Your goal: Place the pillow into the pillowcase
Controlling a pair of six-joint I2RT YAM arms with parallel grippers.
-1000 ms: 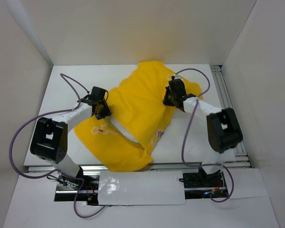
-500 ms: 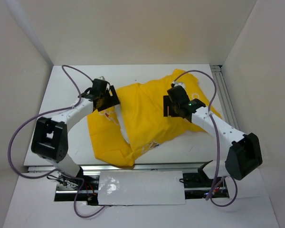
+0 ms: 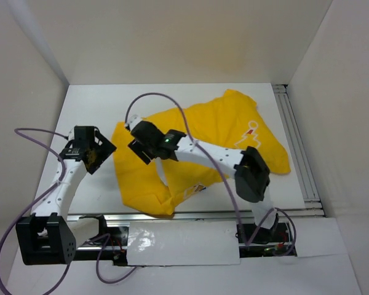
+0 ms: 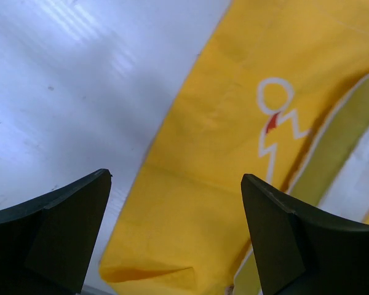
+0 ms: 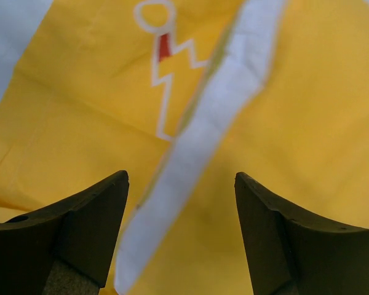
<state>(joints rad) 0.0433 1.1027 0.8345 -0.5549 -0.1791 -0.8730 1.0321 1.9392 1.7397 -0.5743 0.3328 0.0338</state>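
The yellow pillowcase (image 3: pixel 203 132) lies spread flat across the table's middle, printed figures facing up (image 4: pixel 277 117). Only a narrow white strip of the pillow (image 5: pixel 203 141) shows through a gap in the yellow fabric near its left end; the rest is hidden. My left gripper (image 3: pixel 100 153) hangs open just left of the pillowcase's left edge, and fabric and table show between its fingers (image 4: pixel 80 221). My right gripper (image 3: pixel 139 147) is open above the left part of the pillowcase, over the white strip, holding nothing (image 5: pixel 181 178).
White walls enclose the table on three sides. A metal rail (image 3: pixel 295 147) runs along the right edge and another (image 3: pixel 190 215) along the front. Purple cables (image 3: pixel 154 97) loop above both arms. Bare white table (image 3: pixel 86 104) lies left of the pillowcase.
Both grippers opened and let go of the pillowcase, which dropped flat. The left arm drew back to the left; the right arm swung across to the pillowcase's left part.
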